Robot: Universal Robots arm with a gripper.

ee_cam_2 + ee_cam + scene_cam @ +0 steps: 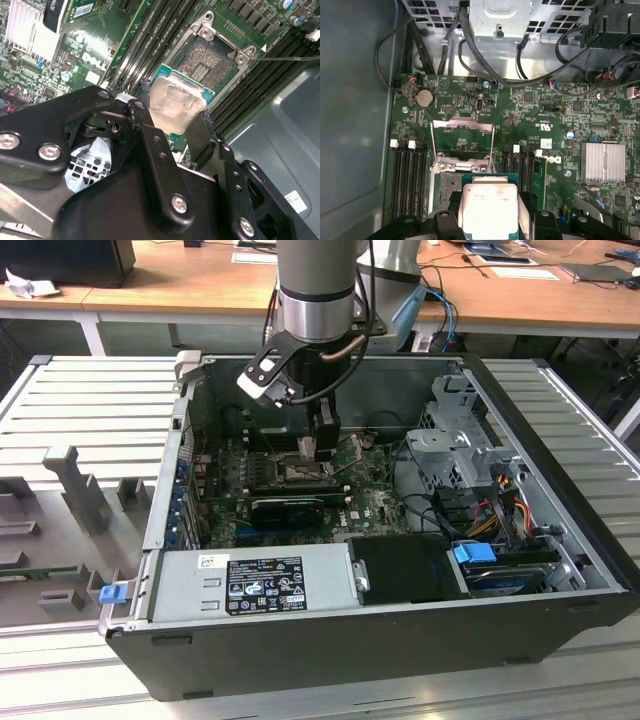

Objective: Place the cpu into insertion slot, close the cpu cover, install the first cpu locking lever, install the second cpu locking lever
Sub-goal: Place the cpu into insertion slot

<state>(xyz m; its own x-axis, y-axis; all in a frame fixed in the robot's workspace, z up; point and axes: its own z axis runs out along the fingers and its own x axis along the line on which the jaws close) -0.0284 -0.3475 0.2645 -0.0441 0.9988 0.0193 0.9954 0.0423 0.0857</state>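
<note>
At the exterior view's left, the case wall [165, 502] is standing well apart from the work, leaving open room on that side. In the middle, the gripper [171, 114] is holding the cpu [175, 97] clamped between its jaws, hanging partly over one edge of the insertion slot [207, 62], not yet seated. The cpu cover [462, 126] is standing swung open just beyond the slot. The cpu probably needs squaring to the slot's rim and keeping level. Memory slots [410, 180] are flanking the insertion slot closely, so side room is looking tight. At the exterior view's right, the drive cage [450, 440] is sitting well apart.
</note>
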